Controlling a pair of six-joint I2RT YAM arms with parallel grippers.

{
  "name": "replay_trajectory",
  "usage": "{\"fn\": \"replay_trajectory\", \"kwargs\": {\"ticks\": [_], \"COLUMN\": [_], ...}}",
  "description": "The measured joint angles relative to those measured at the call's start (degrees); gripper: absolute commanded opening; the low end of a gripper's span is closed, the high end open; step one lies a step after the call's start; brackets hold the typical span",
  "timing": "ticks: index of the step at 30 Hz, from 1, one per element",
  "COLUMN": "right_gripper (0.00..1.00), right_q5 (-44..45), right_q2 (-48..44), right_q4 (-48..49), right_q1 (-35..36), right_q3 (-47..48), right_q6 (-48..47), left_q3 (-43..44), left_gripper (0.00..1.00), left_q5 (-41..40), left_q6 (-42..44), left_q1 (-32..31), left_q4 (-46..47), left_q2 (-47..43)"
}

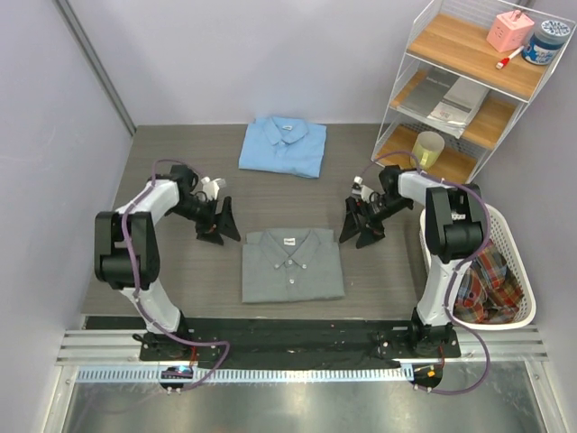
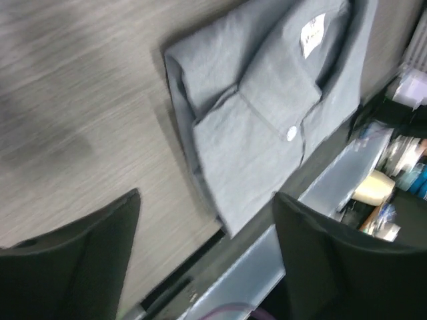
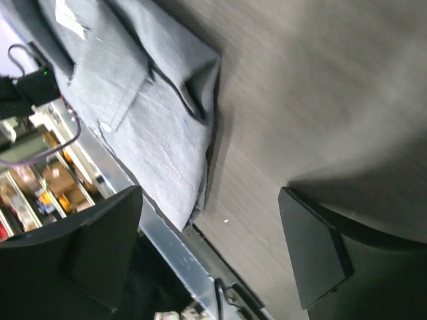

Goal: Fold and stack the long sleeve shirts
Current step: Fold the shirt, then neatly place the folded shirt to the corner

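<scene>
Count of long sleeve shirts: two, namely one grey shirt (image 1: 293,264), taken as reference, and one light blue shirt (image 1: 283,145) lying beyond it toward the far wall. Count of robot arms: two, each bearing one gripper, with the left gripper (image 1: 219,230) just off the grey shirt's left collar corner and the right gripper (image 1: 361,230) just off its right collar corner. To the right of the grey shirt: one wire shelf unit (image 1: 451,36) of three wooden shelves, carrying one yellow cup (image 1: 428,147), one pink box (image 1: 510,30) and one blue-lidded jar (image 1: 547,41), and one white basket (image 1: 510,255) containing one plaid cloth (image 1: 491,284).
</scene>
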Motion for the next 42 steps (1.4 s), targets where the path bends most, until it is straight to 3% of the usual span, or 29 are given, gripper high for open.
{"fn": "replay_trajectory", "kwargs": {"ticks": [4, 8, 10, 12, 13, 16, 21, 28, 35, 40, 42], "right_gripper": [0.98, 0.97, 0.95, 0.92, 0.91, 0.83, 0.76, 0.74, 0.68, 0.53, 0.45], "right_q5": [1.25, 2.82, 3.5, 3.52, 3.3, 2.78, 0.61, 0.02, 0.92, 1.77, 2.16], "right_q2": [-5.31, -11.54, -13.75, -14.29, -14.29, -14.12, -12.72, -12.48, -12.48, -11.98, -11.67], "right_q4": [5.01, 12.94, 16.5, 18.75, 19.56, 22.71, 27.65, 33.73, 37.24, 38.77, 39.19], "right_q1": [0.63, 0.9, 0.9, 0.9, 0.87, 0.9, 0.96, 5.38, 8.98, 10.03, 10.16], "right_q3": [-6.91, -13.79, -16.41, -17.55, -17.79, -18.47, -19.28, -20.68, -21.18, -21.33, -21.33], "right_q6": [6.67, 13.55, 16.24, 18.05, 18.84, 20.44, 23.12, 25.46, 26.38, 26.73, 26.91], "left_q3": [-7.15, -15.63, -18.21, -19.93, -20.7, -24.61, -27.5, -31.28, -33.18, -32.52, -31.8], "left_gripper": [1.0, 1.0, 0.99, 0.91, 0.81, 0.7, 0.67, 0.56, 0.52, 0.38, 0.25], "left_q5": [-0.37, -2.21, -0.44, 1.53, 1.81, 1.77, 1.7, -1.62, -1.38, -0.92, -0.96], "left_q6": [-10.01, -21.88, -26.34, -29.88, -30.8, -33.35, -34.97, -37.22, -41.4, -42.91, -43.28], "left_q1": [0.44, 0.5, 0.5, 0.48, 0.48, 0.5, 0.5, -0.42, -4.72, -7.19, -7.72], "left_q4": [6.58, 17.64, 22.32, 26.49, 27.8, 31.34, 34.49, 39.43, 45.62, 48.81, 49.31], "left_q2": [-8.96, -21.51, -23.41, -21.05, -19.5, -15.61, -14.1, -13.97, -12.83, -10.38, -9.07]}}
